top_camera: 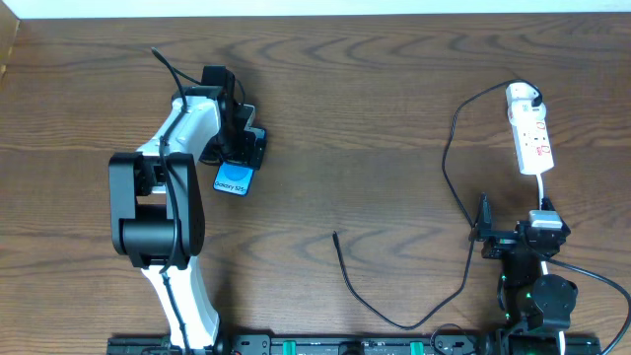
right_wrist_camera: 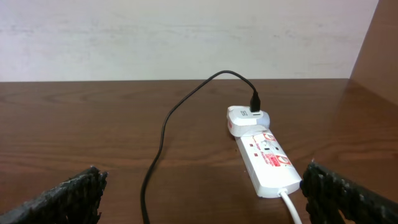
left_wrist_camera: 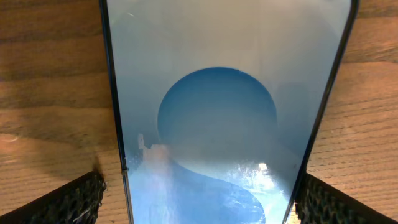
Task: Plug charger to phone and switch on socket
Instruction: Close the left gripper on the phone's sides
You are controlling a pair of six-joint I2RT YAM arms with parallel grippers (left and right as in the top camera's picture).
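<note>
The phone (top_camera: pixel 235 180), with a bright blue screen, lies flat on the table at the left. It fills the left wrist view (left_wrist_camera: pixel 217 112). My left gripper (top_camera: pixel 242 155) is open. Its fingers (left_wrist_camera: pixel 199 202) straddle the phone's middle, and wood shows between the left finger and the phone's edge. The white socket strip (top_camera: pixel 533 138) lies at the far right, with its plug block (top_camera: pixel 523 97) at the far end. The black charger cable (top_camera: pixel 450 163) loops from the block to its free tip (top_camera: pixel 335 235) mid-table. My right gripper (top_camera: pixel 514 227) is open and empty. It sits just short of the strip (right_wrist_camera: pixel 264 165), and the cable (right_wrist_camera: pixel 163 130) also shows in that view.
A white lead (top_camera: pixel 545 189) runs from the strip's near end toward the right arm. A pale wall (right_wrist_camera: pixel 186 37) stands behind the table's far edge. The cable's lower loop (top_camera: pixel 414 323) lies near the front edge.
</note>
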